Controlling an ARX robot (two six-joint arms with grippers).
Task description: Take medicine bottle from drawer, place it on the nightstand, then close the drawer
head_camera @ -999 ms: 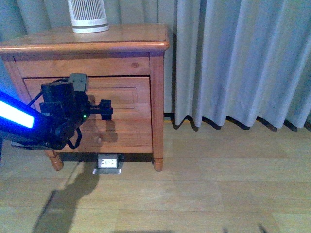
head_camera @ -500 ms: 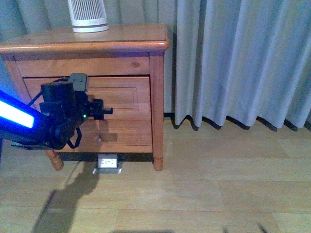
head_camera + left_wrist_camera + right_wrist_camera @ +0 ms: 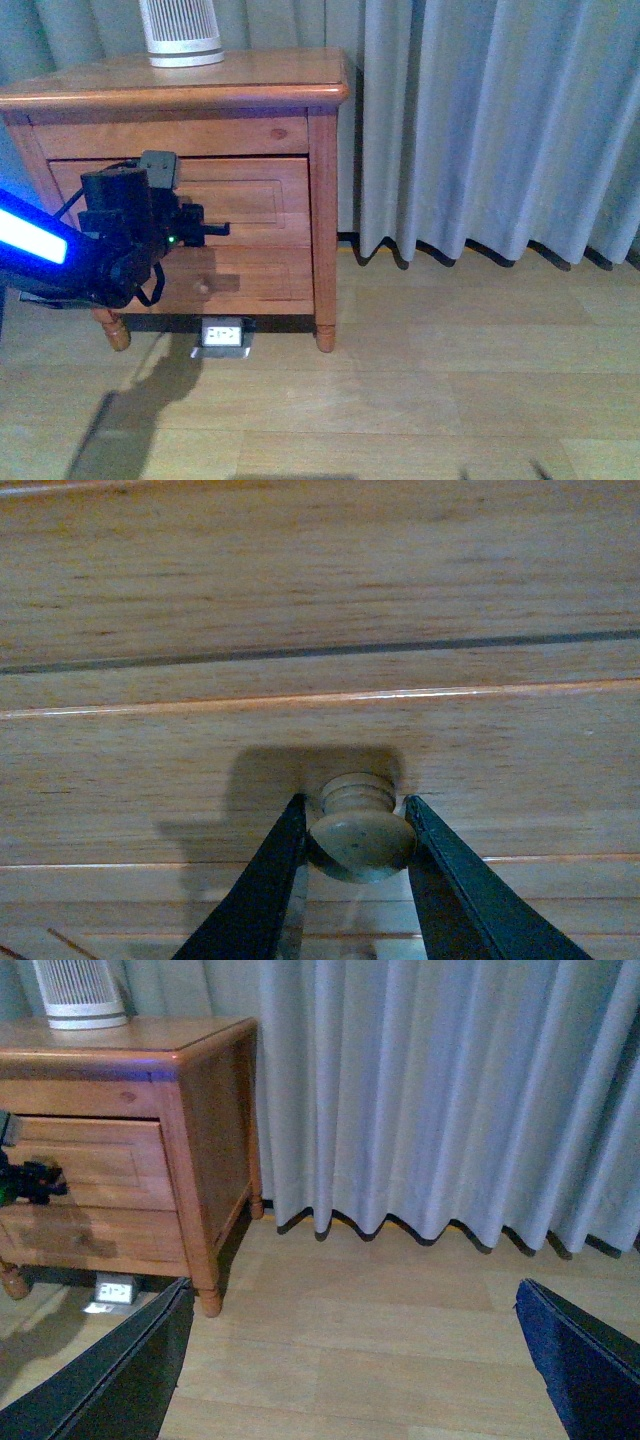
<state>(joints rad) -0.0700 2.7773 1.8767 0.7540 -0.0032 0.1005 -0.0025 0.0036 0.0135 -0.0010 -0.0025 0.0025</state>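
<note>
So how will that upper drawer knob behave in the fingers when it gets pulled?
The knob looks like hard wood, so it is probably rigid. Its cap is smooth and rounded, so the left gripper could slip off, though the narrower neck behind may help it catch. The drawer front looks solid, likely needing a steady pull.

Nightstand (image 3: 200,85) stood at left on the floor (image 3: 450,380), w/ the curtain (image 3: 480,120) hanging behind and to its right, reaching down to the floor. A slatted cylinder (image 3: 180,30) sat on the nightstand top, toward the back. The upper drawer (image 3: 260,195) lay directly above the lower drawer (image 3: 250,280), its front flush with the frame (clearest in the right wrist view). The left gripper (image 3: 215,230) was in front of the upper drawer, its fingers (image 3: 270,880) either side of the knob (image 3: 362,830), touching it. A floor socket box (image 3: 222,335) lay under the nightstand, btw its front feet.
</note>
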